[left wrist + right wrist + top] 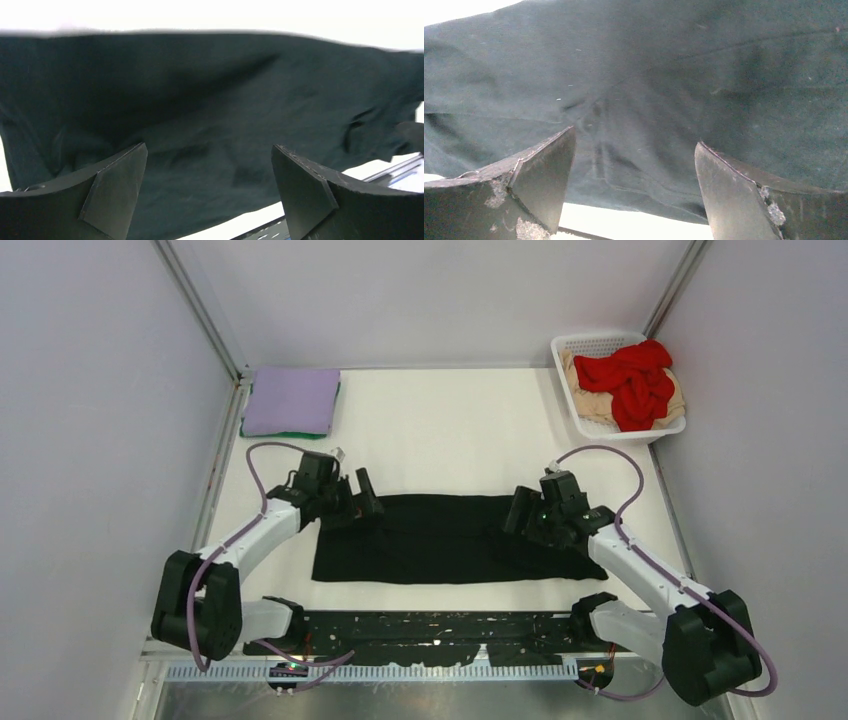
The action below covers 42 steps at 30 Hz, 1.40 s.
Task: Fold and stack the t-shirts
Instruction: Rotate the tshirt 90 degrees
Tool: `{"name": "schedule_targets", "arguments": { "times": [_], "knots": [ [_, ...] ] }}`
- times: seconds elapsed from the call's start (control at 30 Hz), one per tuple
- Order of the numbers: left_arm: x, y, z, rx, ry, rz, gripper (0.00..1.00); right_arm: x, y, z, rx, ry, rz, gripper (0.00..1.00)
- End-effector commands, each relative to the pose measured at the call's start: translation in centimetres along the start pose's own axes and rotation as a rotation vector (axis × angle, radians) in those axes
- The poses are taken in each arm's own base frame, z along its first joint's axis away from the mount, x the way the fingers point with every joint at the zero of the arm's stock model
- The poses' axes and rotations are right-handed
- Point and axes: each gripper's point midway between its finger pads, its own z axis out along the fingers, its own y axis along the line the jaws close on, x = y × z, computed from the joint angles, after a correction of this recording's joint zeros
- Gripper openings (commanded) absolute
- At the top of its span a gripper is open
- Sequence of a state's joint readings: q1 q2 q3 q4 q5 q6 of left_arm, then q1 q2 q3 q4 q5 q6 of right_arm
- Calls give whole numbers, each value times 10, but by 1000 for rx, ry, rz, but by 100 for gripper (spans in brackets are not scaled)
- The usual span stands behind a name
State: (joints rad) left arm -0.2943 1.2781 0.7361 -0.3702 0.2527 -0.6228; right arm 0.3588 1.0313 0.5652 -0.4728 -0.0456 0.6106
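A black t-shirt [445,538] lies flat as a wide folded rectangle in the middle of the table. My left gripper [350,502] is open and empty over its far left corner. My right gripper [525,512] is open and empty over its far right part. The black fabric fills the left wrist view [200,100] and the right wrist view [649,85], with both pairs of jaws spread wide above it. A folded lavender t-shirt [291,399] lies on a green one [290,434] at the far left. A red t-shirt [632,380] and a beige one [590,400] lie crumpled in the basket.
The white lattice basket [585,344] stands at the far right corner. A metal frame post [205,315] and grey walls bound the table. A black perforated strip [430,632] runs along the near edge between the arm bases.
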Motion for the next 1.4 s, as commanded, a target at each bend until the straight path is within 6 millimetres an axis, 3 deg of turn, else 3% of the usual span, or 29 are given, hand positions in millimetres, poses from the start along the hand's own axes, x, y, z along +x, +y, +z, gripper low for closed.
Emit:
{"name": "schedule_targets", "arguments": {
  "times": [0.0,0.13,0.23,0.43,0.57,0.6,0.63,0.67,0.7,0.73,0.83,0.93,0.97,1.03,1.07,1.1,1.13,1.17,1.2,1.23,1.27,1.3,1.33,1.37],
  "knots": [
    [37,36,9,-98,61,-37,100,4,-16,13,45,0,104,96],
    [57,61,12,-185,95,-59,100,15,-41,21,95,38,191,95],
    [61,65,15,-198,101,-73,100,19,-49,27,85,53,252,95],
    [54,47,16,-113,82,-90,100,0,-48,44,81,52,278,95],
    [57,41,14,-79,59,-128,100,-30,-43,62,84,12,302,95],
    [59,39,13,-73,52,-145,100,-48,-35,64,66,-10,305,95],
    [62,36,11,-70,47,-151,100,-46,-35,73,73,27,313,95],
    [66,34,10,-69,42,-156,99,-64,-25,75,47,10,309,96],
    [72,29,9,-64,37,-146,100,-62,-23,85,42,50,315,96],
    [75,29,8,-72,23,-149,100,-78,-14,88,22,32,309,95],
    [93,21,6,-74,-3,-136,100,-94,-10,115,31,77,311,95],
    [105,14,5,-69,-25,-131,100,-129,12,145,-6,114,293,95],
    [109,10,4,-62,-31,-122,100,-128,15,149,8,147,289,95],
    [116,1,5,-47,-30,-100,100,-148,26,167,11,171,251,95],
    [119,-6,6,-33,-24,-85,100,-163,35,178,8,177,216,95],
    [123,-11,7,-26,-15,-72,100,-196,56,177,-30,124,178,95],
    [127,-18,9,-18,-3,-54,100,-184,55,192,-2,176,139,95],
    [133,-23,13,-19,16,-36,100,-216,77,190,-39,111,97,96],
    [139,-29,17,-16,33,-17,100,-206,77,207,-11,149,56,95],
    [147,-35,21,-14,59,3,100,-237,102,202,-58,84,19,95],
    [153,-42,24,-15,91,23,100,-219,103,222,-45,148,-8,95],
    [157,-48,27,-13,119,48,100,-246,127,216,-96,85,-35,96],
    [160,-52,27,-20,140,77,100,-226,128,236,-96,144,-48,95],
    [160,-59,27,-19,142,100,100,-227,137,246,-126,144,-46,96]
  ]
}}
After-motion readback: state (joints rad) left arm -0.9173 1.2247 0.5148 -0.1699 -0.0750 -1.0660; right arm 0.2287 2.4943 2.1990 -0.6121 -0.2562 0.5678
